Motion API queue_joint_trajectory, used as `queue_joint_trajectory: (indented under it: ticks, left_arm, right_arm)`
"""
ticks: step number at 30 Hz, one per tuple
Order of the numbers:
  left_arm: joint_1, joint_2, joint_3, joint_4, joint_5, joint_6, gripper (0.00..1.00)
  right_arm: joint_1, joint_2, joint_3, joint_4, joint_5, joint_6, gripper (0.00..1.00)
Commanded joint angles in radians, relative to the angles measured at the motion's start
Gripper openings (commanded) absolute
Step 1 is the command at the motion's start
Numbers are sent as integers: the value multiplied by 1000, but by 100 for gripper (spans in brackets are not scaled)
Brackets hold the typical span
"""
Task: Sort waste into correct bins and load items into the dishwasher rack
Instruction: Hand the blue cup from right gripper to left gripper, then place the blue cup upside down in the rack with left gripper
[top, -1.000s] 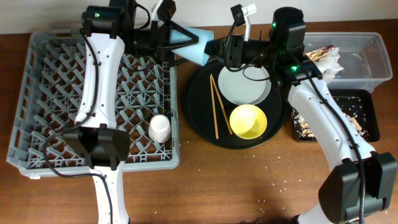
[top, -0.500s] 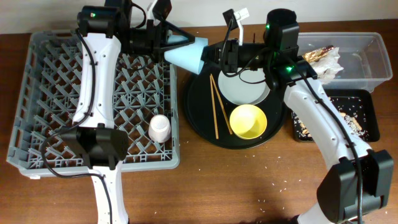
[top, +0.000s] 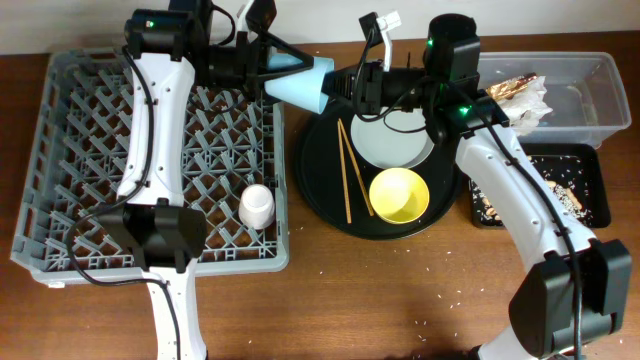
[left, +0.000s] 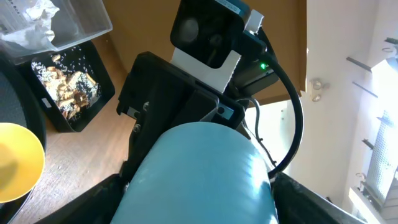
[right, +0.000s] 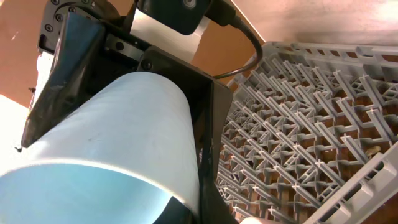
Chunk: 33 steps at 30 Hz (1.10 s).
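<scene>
Moved slightly left: light blue cup (top: 302, 85).

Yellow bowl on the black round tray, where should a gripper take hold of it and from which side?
I'd pinch the yellow bowl at its rim from above, one finger inside, one outside, on its right side. It sits upright and open; the chopsticks lie close on its left.

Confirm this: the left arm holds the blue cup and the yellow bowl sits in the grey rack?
No: the yellow bowl sits on the round black tray, not the dishwasher rack, per the overhead view. The right gripper, not the left, holds the light blue cup.
</scene>
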Motion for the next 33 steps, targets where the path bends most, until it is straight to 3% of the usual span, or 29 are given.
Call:
queue_joint_trajectory:
  ticks: [1, 4, 5, 6, 7, 9, 13, 14, 18, 20, 23, 28, 33]
  left_arm:
    - [2, -6, 14, -1, 18, 2, 75]
    - [2, -6, 14, -1, 18, 2, 74]
    - [2, -6, 14, -1, 18, 2, 70]
    - [2, -6, 14, -1, 18, 2, 64]
    - [2, -6, 14, -1, 18, 2, 61]
    - [2, -6, 14, -1, 14, 2, 58]
    - [7, -11, 14, 5, -13, 10, 56]
    - [16, -19, 16, 13, -42, 21, 56]
    - [88, -98, 87, 31, -483, -4, 55]
    - [82, -166, 116, 31, -851, -66, 55]
    - [25, -224, 116, -1, -1327, -138, 55]
    - [-123, -188, 29, 3, -1610, -210, 54]
    - [-166, -123, -143, 70, -1675, -232, 55]
  right_arm:
    - [3, 7, 4, 9, 51, -6, 4]
    - [3, 7, 4, 10, 64, -6, 4]
    - [3, 7, 4, 13, 76, -5, 4]
    - [3, 7, 4, 21, 78, -2, 12]
    - [3, 7, 4, 24, 78, -2, 25]
    - [2, 7, 4, 24, 78, -2, 35]
    - [-11, 7, 4, 19, 77, 1, 78]
    - [-27, 7, 4, 8, 77, 13, 81]
    - [-138, 7, 4, -155, 77, -27, 89]
    - [-179, 7, 4, -292, 107, -105, 94]
    - [-208, 7, 4, -556, 299, -224, 95]
    - [-182, 7, 4, -874, 870, -220, 97]
    - [-179, 7, 4, -951, 1022, -221, 98]
